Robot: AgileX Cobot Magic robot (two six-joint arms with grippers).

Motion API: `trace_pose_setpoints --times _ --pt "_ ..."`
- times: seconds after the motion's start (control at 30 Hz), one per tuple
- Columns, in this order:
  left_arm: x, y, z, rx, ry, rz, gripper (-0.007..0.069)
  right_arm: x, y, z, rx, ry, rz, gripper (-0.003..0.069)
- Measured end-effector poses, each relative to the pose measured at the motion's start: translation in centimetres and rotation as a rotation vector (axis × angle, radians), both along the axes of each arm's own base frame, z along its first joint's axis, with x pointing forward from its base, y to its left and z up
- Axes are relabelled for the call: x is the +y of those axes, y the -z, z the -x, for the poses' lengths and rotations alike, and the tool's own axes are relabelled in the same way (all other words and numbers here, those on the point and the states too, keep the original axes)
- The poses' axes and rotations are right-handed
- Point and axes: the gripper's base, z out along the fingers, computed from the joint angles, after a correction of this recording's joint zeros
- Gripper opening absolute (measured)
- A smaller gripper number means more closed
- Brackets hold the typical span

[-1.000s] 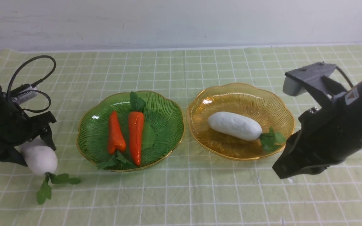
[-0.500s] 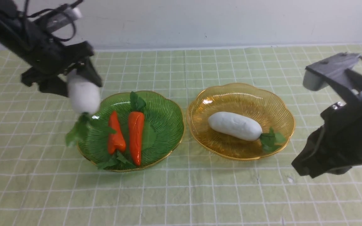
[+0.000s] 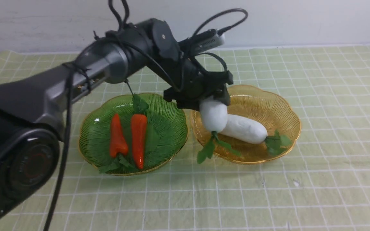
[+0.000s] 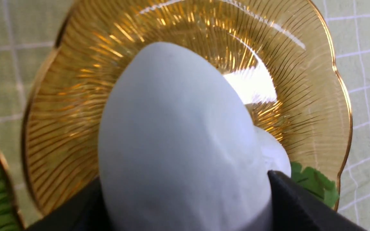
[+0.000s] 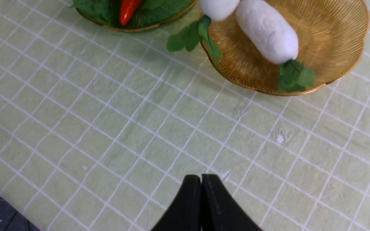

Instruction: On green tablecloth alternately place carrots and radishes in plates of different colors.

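1. Green tablecloth point(image 3: 242, 199) with white grid lines covers the counter; pale wall point(image 3: 284, 22) behind it.
2. Two scalloped ribbed plates with gold rims sit near each other: green plate point(image 3: 162, 144) on the left, amber plate point(image 3: 278, 112) to its right.
3. Green plate holds two orange carrots side by side. Stubbier carrot point(image 3: 117, 138) is on the left, tapering away from the camera, leaves at its near end by the rim. Longer carrot point(image 3: 138, 138) is on the right, leaves at the far end, tip toward the near side.
4. Amber plate holds one white radish, call it the plated radish point(image 3: 244, 128). Lies slantwise, leaf tuft point(image 3: 276, 142) at its right end, over the near right part of the plate.
5. Left tool point(image 3: 214, 98) is pinching the second white radish, call it the gripped radish point(image 3: 214, 115), between its fingers. It's at the left part of the amber plate, leaves point(image 3: 215, 147) pointing toward the camera. Overlaps the plated radish in the front view; can't tell if they touch.
6. Left arm point(image 3: 108, 61) reaches across above the green plate's far side.
7. Right tool point(image 5: 201, 179): fingers pressed together, nothing between them, over bare cloth on the near side of the plates. Only a sliver shows at the front view's right edge.
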Motion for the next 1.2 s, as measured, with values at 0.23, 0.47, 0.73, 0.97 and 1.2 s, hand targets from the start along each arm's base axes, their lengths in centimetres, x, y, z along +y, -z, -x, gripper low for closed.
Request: trace_pose_setpoints --times 0.23,0.47,0.73,0.97,1.2 --pt "-0.4 1.2 -0.7 0.042 -0.029 0.066 0.0647 -2.2 -1.2 2.9 -0.128 0.085 0.015 -0.0015" --pt "-0.6 -1.0 -1.3 0.002 -0.029 0.116 0.0655 -6.3 -2.5 7.4 -0.315 0.317 -0.004 -0.0015" --pt "2.7 -5.3 -2.8 -0.030 -0.032 0.142 0.0568 -10.1 -1.7 13.1 -0.500 0.491 -0.084 -0.0015" --pt "5.6 -8.0 -2.7 0.015 0.026 0.101 0.0226 -10.5 4.2 13.5 -0.460 0.509 -0.050 -0.0015" --pt "6.2 -9.4 -2.4 -0.055 0.103 0.035 0.0000 -8.4 10.2 10.3 -0.609 0.420 -0.130 -0.0015"
